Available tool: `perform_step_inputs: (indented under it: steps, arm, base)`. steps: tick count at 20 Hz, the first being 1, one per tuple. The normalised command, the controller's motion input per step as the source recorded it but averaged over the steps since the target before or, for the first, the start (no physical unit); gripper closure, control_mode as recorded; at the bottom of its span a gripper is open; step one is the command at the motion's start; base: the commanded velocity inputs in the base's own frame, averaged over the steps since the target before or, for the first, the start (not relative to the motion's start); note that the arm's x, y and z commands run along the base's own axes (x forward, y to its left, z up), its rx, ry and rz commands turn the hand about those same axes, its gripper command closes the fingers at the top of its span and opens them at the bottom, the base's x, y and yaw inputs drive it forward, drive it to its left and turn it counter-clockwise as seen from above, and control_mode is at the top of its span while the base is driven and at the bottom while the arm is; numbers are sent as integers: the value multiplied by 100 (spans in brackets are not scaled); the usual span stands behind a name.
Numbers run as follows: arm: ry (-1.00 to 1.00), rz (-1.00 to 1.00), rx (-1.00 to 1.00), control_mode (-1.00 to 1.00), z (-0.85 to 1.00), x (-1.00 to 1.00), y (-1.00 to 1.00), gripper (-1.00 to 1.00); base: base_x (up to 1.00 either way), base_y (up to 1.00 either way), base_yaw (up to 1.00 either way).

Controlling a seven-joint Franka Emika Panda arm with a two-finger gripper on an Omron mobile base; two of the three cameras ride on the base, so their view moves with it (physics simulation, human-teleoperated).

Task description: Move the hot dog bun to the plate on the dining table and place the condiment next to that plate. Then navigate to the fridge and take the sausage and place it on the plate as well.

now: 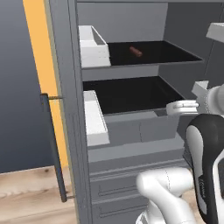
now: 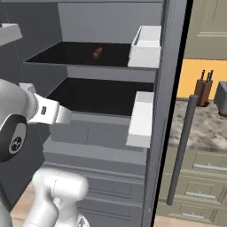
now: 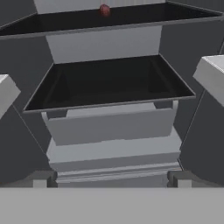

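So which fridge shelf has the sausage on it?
The upper shelf: the sausage lies near its middle. The lower shelf below it looks bare.

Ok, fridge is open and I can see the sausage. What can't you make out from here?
- Sausage: hand view, small and seen end-on; in both base views too small for detail.
- Gripper: hand view, just the fingertips show.
- Plate, bun, condiment: out of frame.
- Knife block: right base view, partly behind the door handle.

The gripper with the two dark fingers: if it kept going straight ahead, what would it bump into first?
Probably the pale grey drawer front under the lower black fridge shelf. The open gripper points at about that height, well below the reddish sausage; depth is unclear.
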Motion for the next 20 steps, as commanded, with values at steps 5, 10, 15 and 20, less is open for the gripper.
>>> perform_step_inputs:
  steps: [5, 10, 15, 20]
  arm:
    - [0, 0, 0, 100, 0, 0, 0, -100]
    - [0, 0, 0, 100, 0, 0, 0, -100]
    - [-3, 1, 0, -100, 12, 13, 1, -100]
    - [-20, 5, 0, -100, 86, 59, 5, -100]
  base:
    - [56, -25, -7]
    - [98, 2, 6]
    - [70, 4, 6]
    - [0, 0, 0]
